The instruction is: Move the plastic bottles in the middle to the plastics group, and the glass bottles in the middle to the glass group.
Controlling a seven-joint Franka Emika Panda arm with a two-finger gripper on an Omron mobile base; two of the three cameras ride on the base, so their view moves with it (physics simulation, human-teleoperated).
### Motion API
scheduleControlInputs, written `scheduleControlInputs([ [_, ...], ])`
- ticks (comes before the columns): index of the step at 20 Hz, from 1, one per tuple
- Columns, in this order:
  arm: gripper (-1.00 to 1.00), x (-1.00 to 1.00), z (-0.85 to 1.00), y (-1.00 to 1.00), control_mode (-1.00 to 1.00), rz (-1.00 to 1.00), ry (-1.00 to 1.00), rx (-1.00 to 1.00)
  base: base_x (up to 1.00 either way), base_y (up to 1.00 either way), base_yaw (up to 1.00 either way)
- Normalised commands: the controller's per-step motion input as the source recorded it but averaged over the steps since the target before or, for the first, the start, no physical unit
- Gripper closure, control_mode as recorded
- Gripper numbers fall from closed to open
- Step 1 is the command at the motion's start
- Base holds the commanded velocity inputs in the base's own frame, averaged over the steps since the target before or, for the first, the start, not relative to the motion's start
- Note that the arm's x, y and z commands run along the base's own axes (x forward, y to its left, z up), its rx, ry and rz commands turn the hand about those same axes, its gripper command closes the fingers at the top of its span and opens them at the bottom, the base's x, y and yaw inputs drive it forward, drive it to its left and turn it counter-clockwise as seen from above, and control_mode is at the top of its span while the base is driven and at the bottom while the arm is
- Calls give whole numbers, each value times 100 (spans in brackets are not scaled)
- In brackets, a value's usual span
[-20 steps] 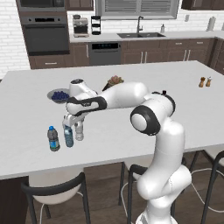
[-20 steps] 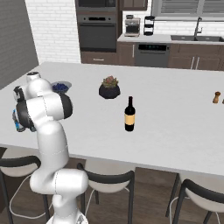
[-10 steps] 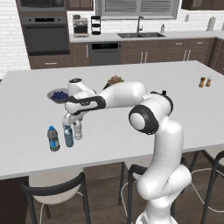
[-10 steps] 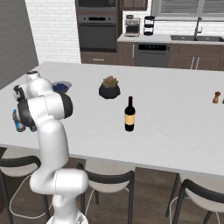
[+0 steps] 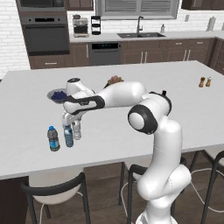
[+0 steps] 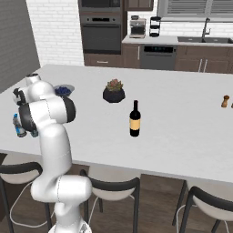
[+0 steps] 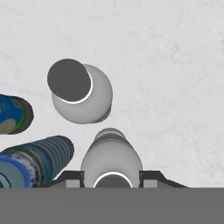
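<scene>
Gripper (image 7: pixel 111 178) pinches the clear bottle (image 7: pixel 111 158); set it upright beside the capped bottle (image 7: pixel 82 92) (close neighbours); release gently.

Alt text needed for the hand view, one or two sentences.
Looking straight down, the pincer grips a clear bottle between its fingers, above the white counter. Another clear bottle stands just beyond, with two blue bottles at the left edge.

Arm reached low to its left over the counter, wrist bent down, gripper (image 5: pixel 69 124) pointed straight down. Fingertips (image 7: pixel 70 177) sat either side of a clear bottle (image 7: pixel 111 159), jaws closed on it.
</scene>
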Motion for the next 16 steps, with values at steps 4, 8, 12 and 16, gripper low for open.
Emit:
scheduleControlInputs([
  [4,-100,0,0,0,-100,0,0,0,0,0,0],
  [8,-100,0,0,0,-100,0,0,0,0,0,0],
  [12,-100,0,0,0,-100,0,0,0,0,0,0],
  [16,-100,0,0,0,-100,0,0,0,0,0,0],
])
